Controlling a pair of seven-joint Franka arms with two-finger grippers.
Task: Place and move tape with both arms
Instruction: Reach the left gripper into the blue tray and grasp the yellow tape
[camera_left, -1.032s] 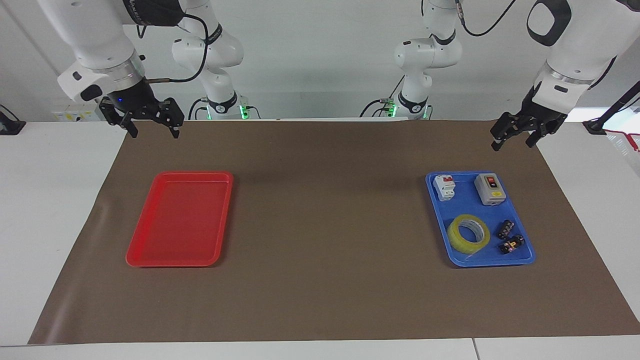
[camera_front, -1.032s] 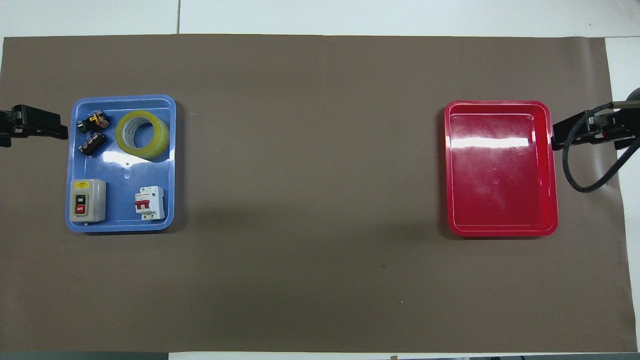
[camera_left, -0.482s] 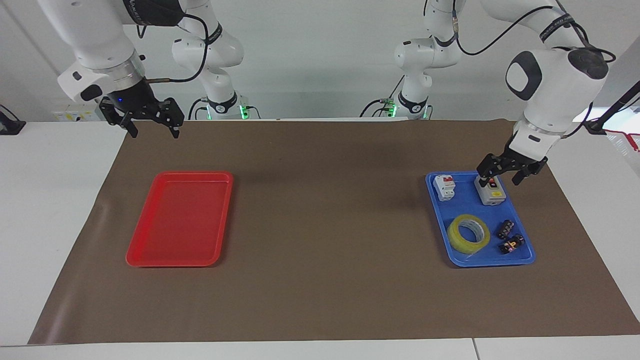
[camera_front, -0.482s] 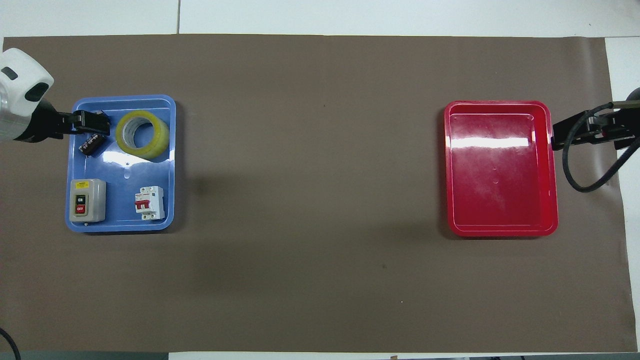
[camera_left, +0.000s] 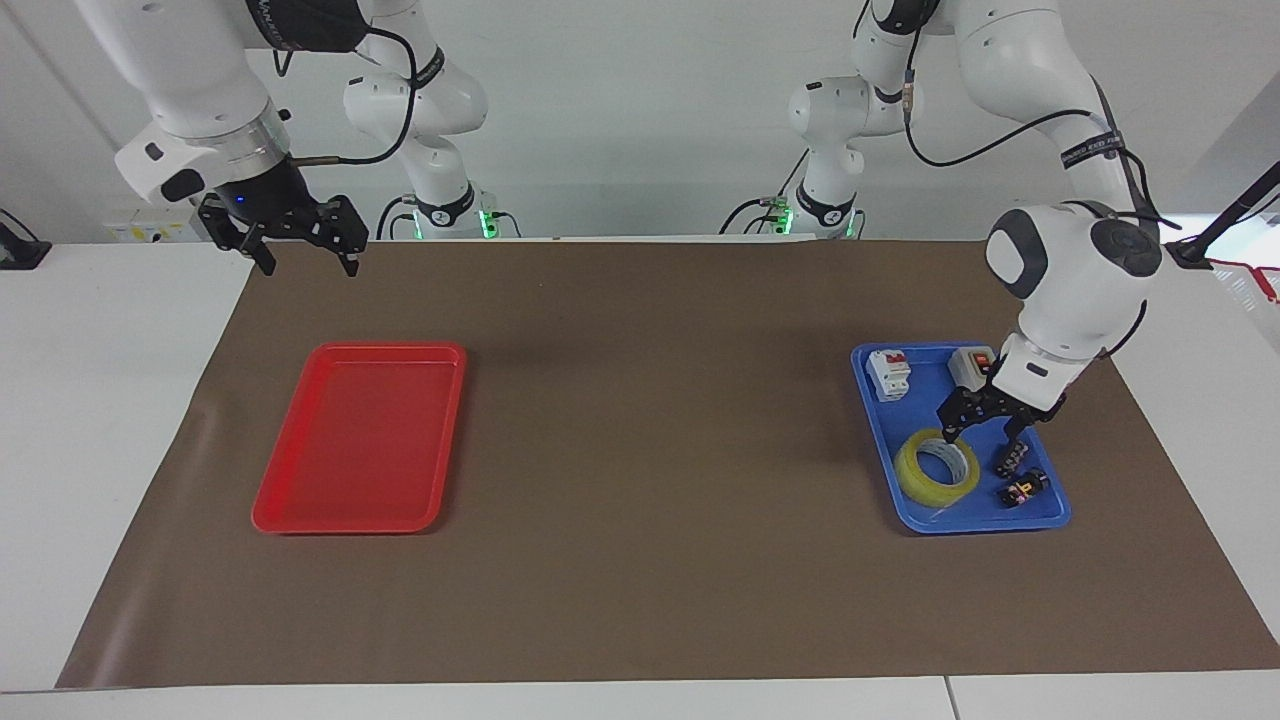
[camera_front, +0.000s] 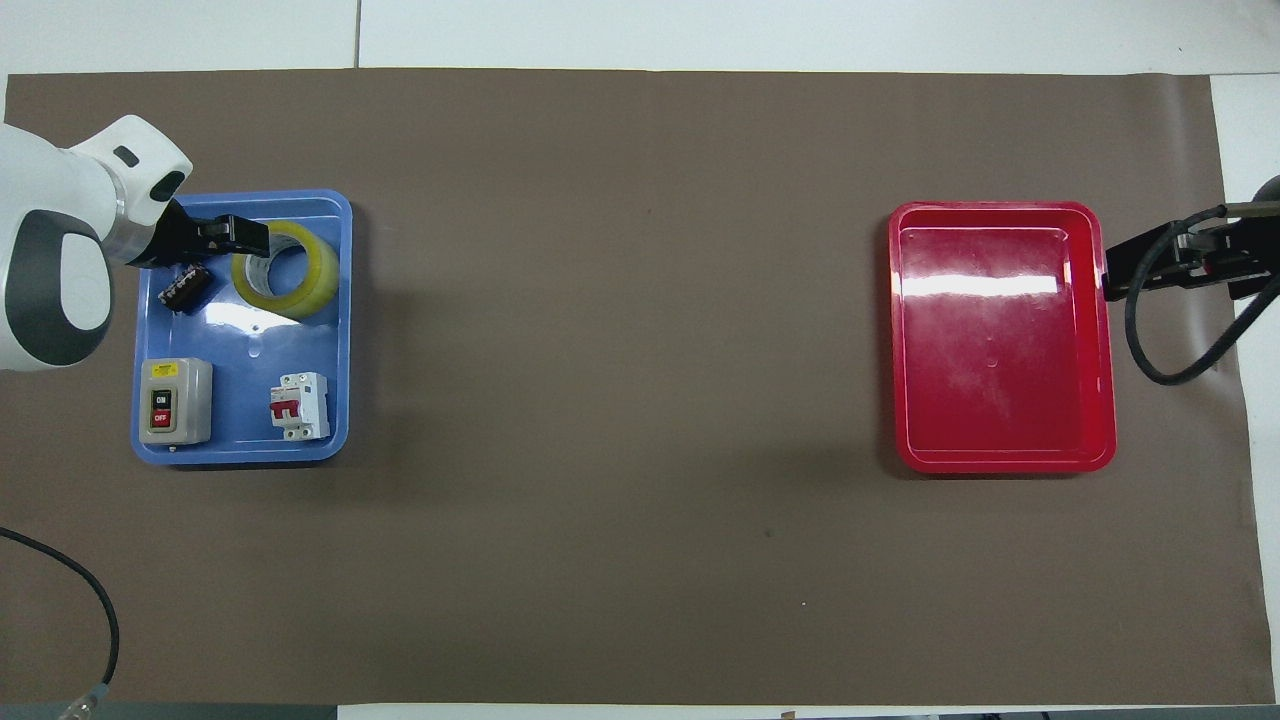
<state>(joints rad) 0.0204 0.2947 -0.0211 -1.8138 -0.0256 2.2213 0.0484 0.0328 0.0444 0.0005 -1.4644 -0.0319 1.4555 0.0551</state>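
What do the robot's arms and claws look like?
Both arms are chunky, rounded and glossy white, built from jointed tubes with dark grey patches at the joints. Thin black cables loop along them. The left gripper and the right gripper are black metal claws with two fingers each. Small green lights glow at the arm bases.

One camera faced the robots from across the bench; another looked steeply down. Both covered the brown mat.
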